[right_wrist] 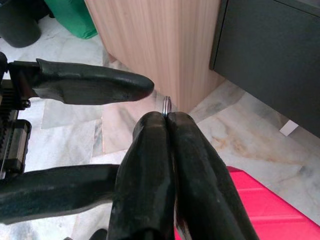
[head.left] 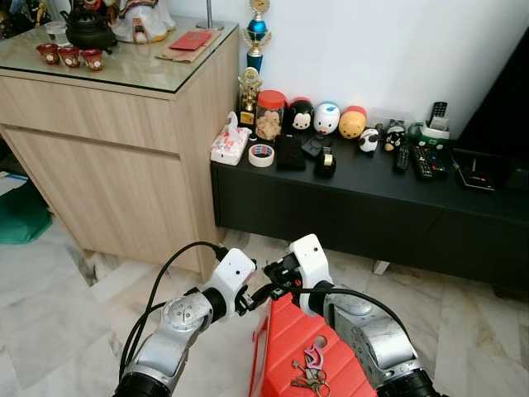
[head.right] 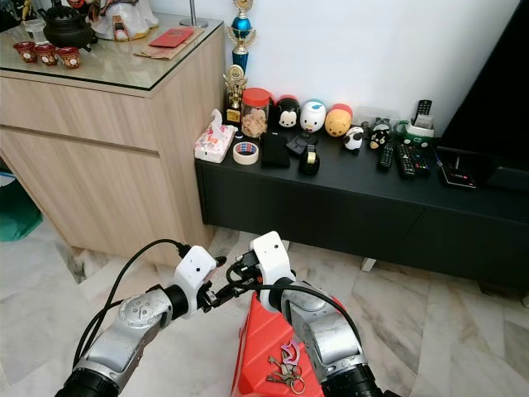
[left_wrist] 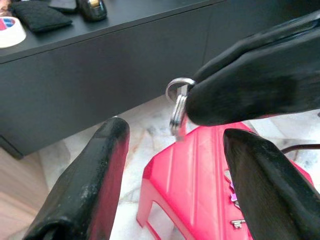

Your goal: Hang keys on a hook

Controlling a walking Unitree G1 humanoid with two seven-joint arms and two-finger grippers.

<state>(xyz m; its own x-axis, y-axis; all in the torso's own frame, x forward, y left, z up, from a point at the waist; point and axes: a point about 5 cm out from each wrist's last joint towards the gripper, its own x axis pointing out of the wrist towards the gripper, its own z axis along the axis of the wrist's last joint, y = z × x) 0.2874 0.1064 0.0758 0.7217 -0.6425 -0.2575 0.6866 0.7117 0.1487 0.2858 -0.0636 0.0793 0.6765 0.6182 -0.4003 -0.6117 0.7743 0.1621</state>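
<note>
— Two grippers meet above the red stool (head.left: pixel 302 347); what's each doing?

— The right gripper (right_wrist: pixel 167 116) is pressed together on a small metal ring (left_wrist: pixel 178 106). The left gripper (left_wrist: pixel 172 145) is spread wide, its fingers either side of that ring, not touching it.

— And the keys?

— A bunch of keys (head.left: pixel 310 376) lies on the stool, by the right arm. The ring isn't attached to it.

— Advice for the handover?

— Close the left fingers squarely on the ring's exposed loop before the right lets go. No hook is visible yet.
</note>
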